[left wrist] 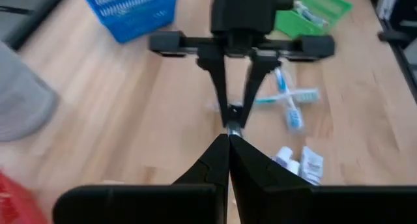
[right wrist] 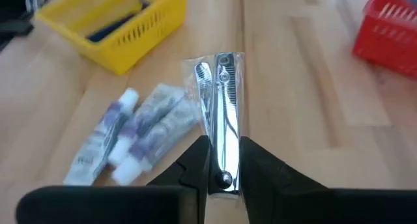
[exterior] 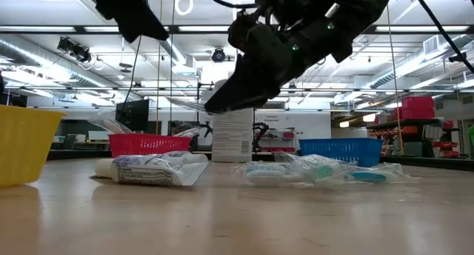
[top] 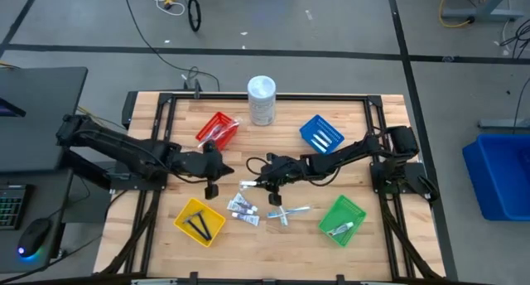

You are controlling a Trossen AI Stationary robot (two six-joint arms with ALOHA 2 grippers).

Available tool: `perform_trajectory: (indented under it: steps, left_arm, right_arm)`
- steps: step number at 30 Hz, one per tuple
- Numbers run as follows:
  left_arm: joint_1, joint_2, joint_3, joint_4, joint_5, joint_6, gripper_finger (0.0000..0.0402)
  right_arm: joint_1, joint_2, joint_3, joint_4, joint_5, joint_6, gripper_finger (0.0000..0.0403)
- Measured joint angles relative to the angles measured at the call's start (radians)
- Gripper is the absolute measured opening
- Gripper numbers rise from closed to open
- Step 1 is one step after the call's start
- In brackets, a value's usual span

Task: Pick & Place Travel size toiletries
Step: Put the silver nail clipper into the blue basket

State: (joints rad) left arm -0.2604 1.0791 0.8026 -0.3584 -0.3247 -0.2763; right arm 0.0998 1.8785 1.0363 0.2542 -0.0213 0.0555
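My right gripper is shut on a clear packet with slim metal pieces near the table's middle. In the low view it hangs above the tabletop. My left gripper is shut and empty. It hovers just left of the right one, its tips facing it. White toothpaste tubes and wrapped toothbrushes lie flat on the wood, nearer the front edge. One toiletry lies in the green basket, and dark pieces lie in the yellow basket. My right gripper pinches the packet's near end between its two fingers, one on each long side. The fingers slant down from the table's right and lie along the packet. The packet juts straight out past the fingertips; I cannot tell whether its far end is clear of the table.
A red basket and a blue basket stand toward the far edge, with a tall white container between them. The green and yellow baskets sit at the near corners. Bare wood lies between the baskets and around the loose items.
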Motion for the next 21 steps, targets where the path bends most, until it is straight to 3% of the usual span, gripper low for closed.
perform_trajectory:
  steps: [8, 13, 16, 21]
  left_arm:
    - [0.012, -0.041, 0.001, 0.042, -0.120, -0.041, 0.0016]
    - [0.067, -0.011, 0.000, 0.043, -0.013, -0.135, 0.0023]
    - [0.087, 0.006, 0.000, 0.045, 0.037, -0.119, 0.0046]
    - [0.088, 0.021, -0.001, 0.034, 0.026, -0.113, 0.0111]
  right_arm:
    - [0.000, -0.037, 0.000, 0.009, 0.165, 0.008, 0.0070]
    - [-0.001, -0.048, 0.000, 0.048, 0.210, 0.008, 0.0070]
    - [0.000, -0.048, 0.000, 0.080, 0.201, 0.008, 0.0070]
    - [0.001, -0.048, 0.000, 0.086, 0.195, 0.018, 0.0070]
